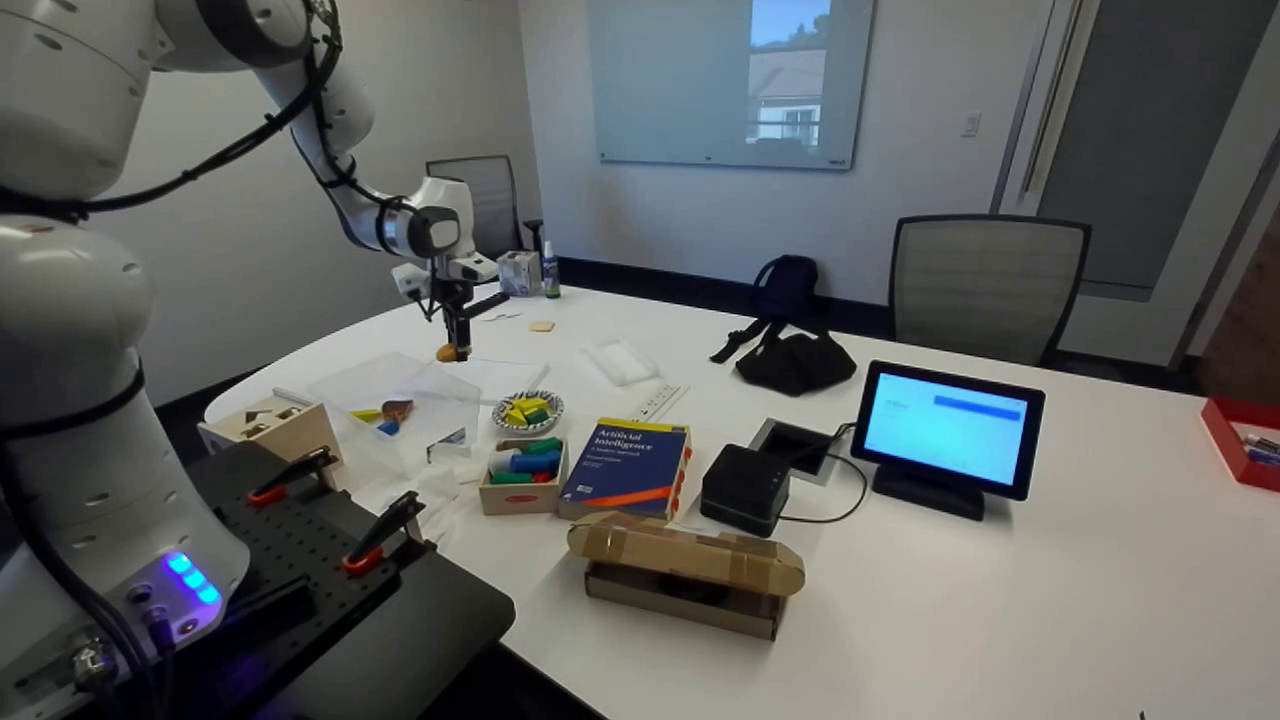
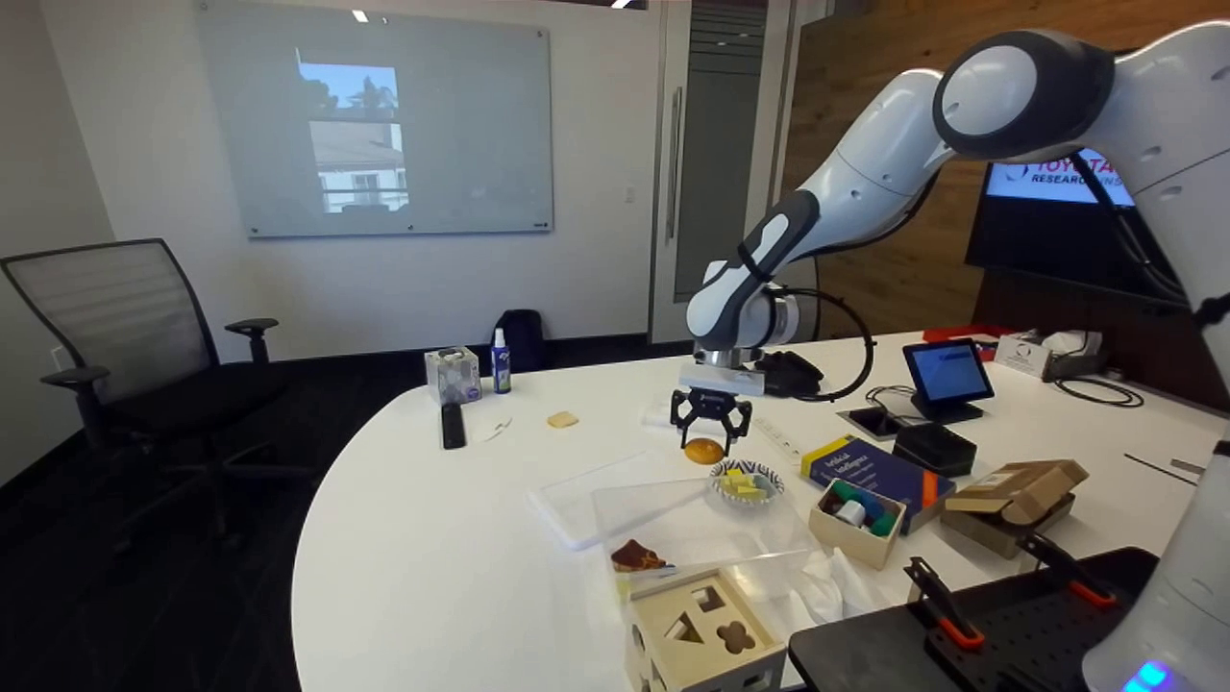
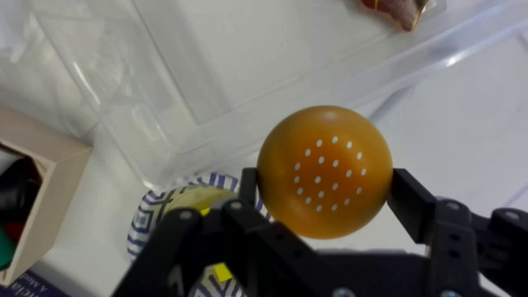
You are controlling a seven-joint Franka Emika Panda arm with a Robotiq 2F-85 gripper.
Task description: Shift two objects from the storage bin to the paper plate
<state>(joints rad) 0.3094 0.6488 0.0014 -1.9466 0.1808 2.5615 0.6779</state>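
Observation:
My gripper (image 2: 707,442) is shut on a toy bun (image 3: 324,173), round and orange-brown with white dots. It holds the bun above the table, outside the storage bin. The clear plastic storage bin (image 2: 692,538) holds a brown-red piece (image 2: 636,556); a yellow and a blue piece also show there in an exterior view (image 1: 389,427). The small round paper plate (image 1: 499,414), white with a dark blue pattern, holds several yellow pieces and a green one. In the wrist view the plate (image 3: 140,225) lies left of and below the bun, partly hidden by a finger.
A wooden box of coloured pieces (image 1: 520,498) and a blue book (image 1: 625,465) stand beside the plate. A wooden shape sorter (image 2: 706,630) adjoins the bin. A clear flat lid (image 2: 577,519) lies beyond the bin. A cardboard box (image 1: 690,560) stands near the book.

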